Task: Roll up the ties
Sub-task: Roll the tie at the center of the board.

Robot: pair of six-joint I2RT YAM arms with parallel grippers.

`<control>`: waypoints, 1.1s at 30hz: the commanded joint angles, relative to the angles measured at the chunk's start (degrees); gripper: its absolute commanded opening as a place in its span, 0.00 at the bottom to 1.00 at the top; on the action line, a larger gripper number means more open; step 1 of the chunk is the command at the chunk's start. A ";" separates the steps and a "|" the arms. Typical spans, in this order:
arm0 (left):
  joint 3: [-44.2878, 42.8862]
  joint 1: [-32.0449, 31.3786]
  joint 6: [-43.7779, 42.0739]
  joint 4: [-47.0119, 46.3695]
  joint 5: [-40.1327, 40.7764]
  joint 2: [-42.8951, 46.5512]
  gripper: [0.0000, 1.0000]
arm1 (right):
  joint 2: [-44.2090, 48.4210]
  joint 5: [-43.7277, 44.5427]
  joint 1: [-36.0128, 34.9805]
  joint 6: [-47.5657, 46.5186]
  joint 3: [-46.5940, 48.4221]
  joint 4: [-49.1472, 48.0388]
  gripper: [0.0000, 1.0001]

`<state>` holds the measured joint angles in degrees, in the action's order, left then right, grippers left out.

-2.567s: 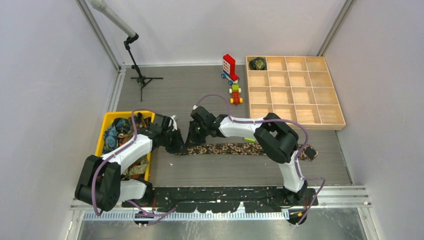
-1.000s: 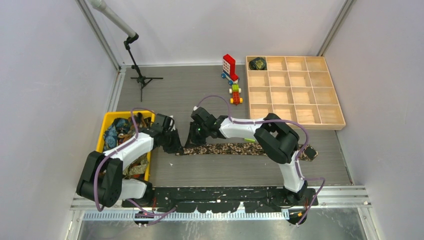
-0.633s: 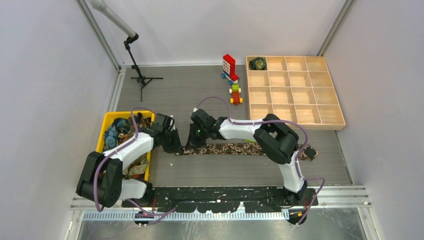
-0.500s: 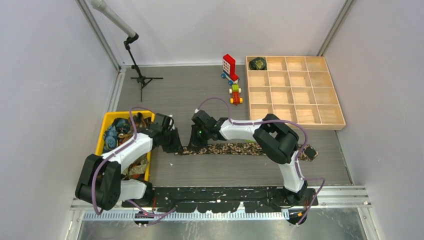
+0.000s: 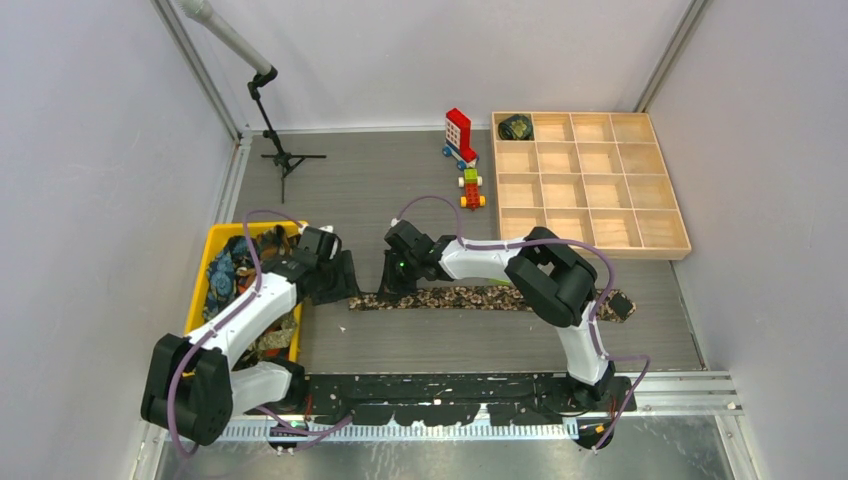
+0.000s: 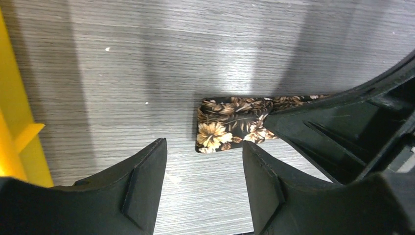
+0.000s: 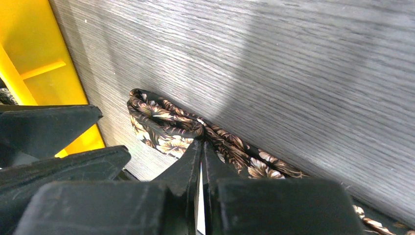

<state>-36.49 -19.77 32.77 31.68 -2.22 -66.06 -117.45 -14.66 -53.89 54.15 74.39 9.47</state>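
Observation:
A brown floral tie [image 5: 480, 297] lies flat along the table, and its left end [image 6: 225, 125] is folded over. My right gripper [image 5: 388, 283] is shut, its tips [image 7: 201, 143] pinching the fabric at the fold, where the tie [image 7: 161, 125] bunches up. My left gripper [image 6: 204, 145] stands open just short of that folded end, apart from it, with only bare table between its fingers [image 6: 144, 188]. In the top view the left gripper [image 5: 345, 283] sits beside the bin. One rolled tie [image 5: 516, 127] rests in the wooden tray's far-left compartment. More ties [image 5: 232, 268] fill the yellow bin.
The yellow bin [image 5: 199, 290] stands close to the left of both grippers, its wall [image 6: 14, 142] at the left of the left wrist view. The wooden tray [image 5: 590, 190] is at the back right. Red-and-white toy bricks [image 5: 459, 133], a small toy car [image 5: 470, 188] and a microphone stand [image 5: 280, 150] stand further back.
My left gripper has opened and let go of the tie's folded end, drawing back slightly toward the bin. The right gripper stays shut at the fold.

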 commanded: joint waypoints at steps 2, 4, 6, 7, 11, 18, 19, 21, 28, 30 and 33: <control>0.52 0.79 0.18 -1.58 2.65 0.67 0.58 | -0.90 0.86 0.10 -0.89 0.29 -0.16 0.09; 1.66 1.33 -0.12 -3.84 -0.68 0.63 0.57 | -1.04 0.85 0.12 -0.88 0.23 -0.20 0.09; 2.92 1.84 -0.31 -6.30 -3.17 1.05 0.56 | -1.15 0.86 0.16 -0.89 0.10 -0.21 0.09; 3.91 2.17 -0.34 -7.58 -4.16 1.42 0.56 | -1.18 0.86 0.15 -0.89 0.06 -0.23 0.09; 6.06 4.56 0.02 -10.61 -7.71 2.14 0.52 | -1.60 0.96 0.11 -0.89 -0.06 -0.19 0.09; 8.58 11.11 0.41 -15.35 -17.36 -0.19 0.45 | -1.93 0.84 0.10 -0.69 0.29 -0.21 0.08; 8.61 11.32 0.51 -15.54 -17.73 -0.40 0.45 | -1.99 0.85 0.10 -0.70 0.27 -0.20 0.08; 8.94 11.78 1.15 -16.30 -19.02 -0.95 0.45 | -2.07 0.86 0.11 -0.69 0.38 -0.18 0.08; 11.27 15.48 4.00 -20.98 -26.66 -3.05 0.43 | -2.53 0.61 0.12 -0.49 0.44 -0.15 0.08; 11.71 16.05 4.56 -21.44 -27.39 -2.90 0.42 | -2.46 0.59 0.10 -0.53 0.48 -0.08 0.08; 12.41 16.32 5.74 -22.68 -28.43 -2.73 0.40 | -2.53 0.59 0.17 -0.49 0.49 0.07 0.08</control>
<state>-24.95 -4.12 36.32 13.34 -26.33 -69.04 -118.06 -15.51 -53.76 54.19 74.41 8.45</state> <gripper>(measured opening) 0.413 0.086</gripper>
